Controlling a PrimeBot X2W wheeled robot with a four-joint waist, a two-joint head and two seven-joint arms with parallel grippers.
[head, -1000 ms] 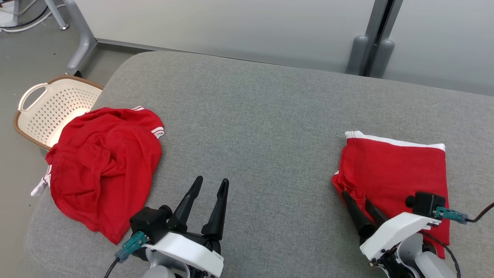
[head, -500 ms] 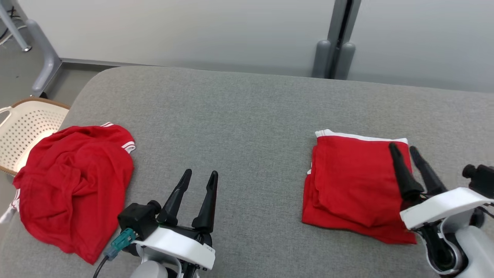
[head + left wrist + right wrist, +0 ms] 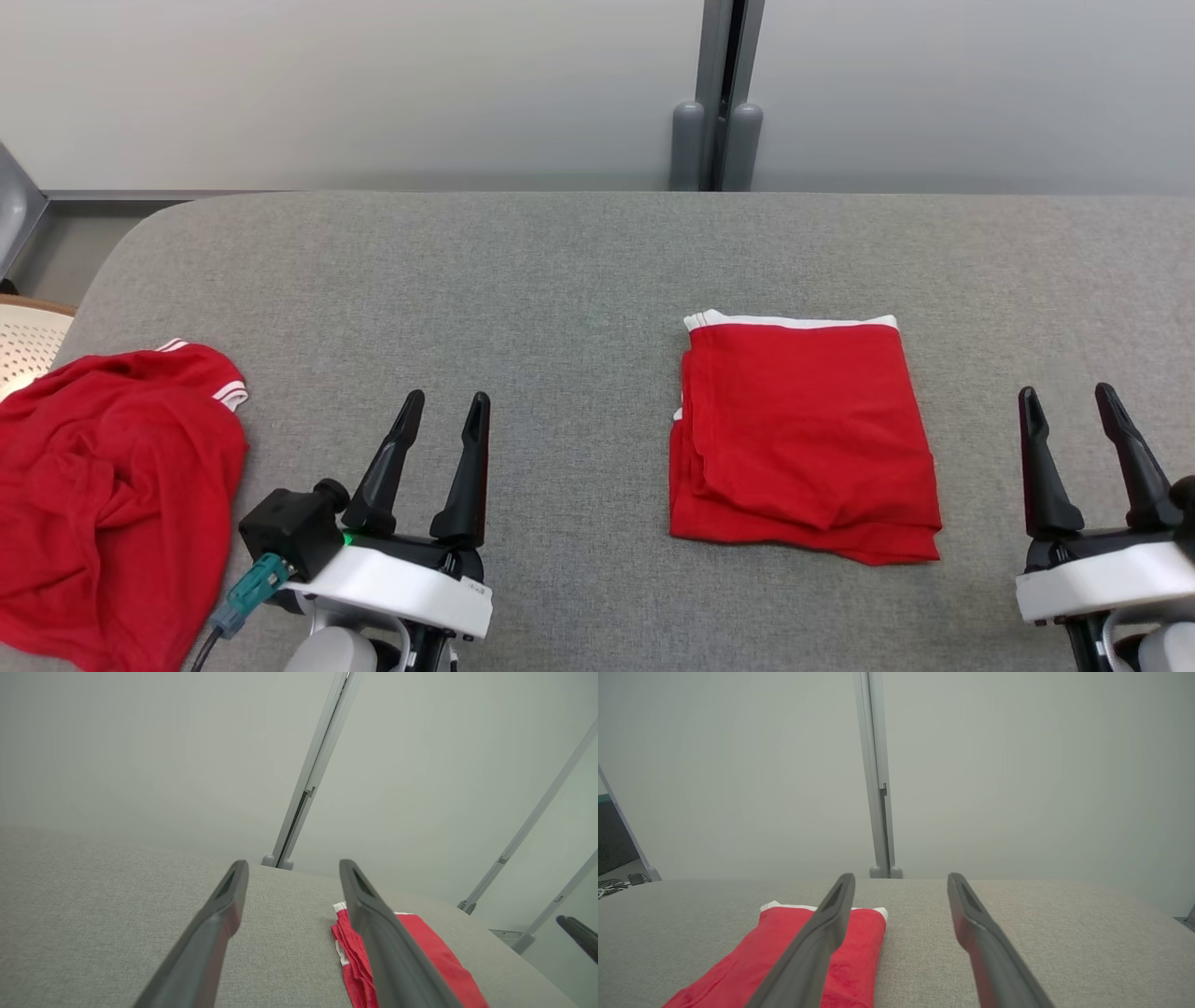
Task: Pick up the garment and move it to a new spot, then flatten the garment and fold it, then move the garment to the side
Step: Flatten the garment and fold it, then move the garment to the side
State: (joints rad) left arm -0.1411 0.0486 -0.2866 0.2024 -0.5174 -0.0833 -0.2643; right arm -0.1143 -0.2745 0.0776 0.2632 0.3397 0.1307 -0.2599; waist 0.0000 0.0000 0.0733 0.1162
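Observation:
A folded red garment (image 3: 805, 439) with a white band along its far edge lies flat on the grey cushioned surface (image 3: 560, 280), right of the middle. It shows low in the left wrist view as the garment (image 3: 434, 956) and in the right wrist view as the garment (image 3: 850, 947). My right gripper (image 3: 1067, 395) stands open to its right, apart from it, holding nothing. Left of the garment, my left gripper (image 3: 446, 403) is open and empty. A second red garment (image 3: 112, 495), crumpled, with white-striped cuffs, lies at the far left.
A perforated cream basket (image 3: 23, 341) with a brown rim peeks in at the left edge, beside the surface. A pale wall with a grey post (image 3: 716, 103) runs behind the far edge. Bare grey surface lies between the two garments.
The camera has swung right, so everything has shifted left in the picture. My right gripper has come off the folded garment and now stands beside it on the right. The left gripper has risen and turned a little.

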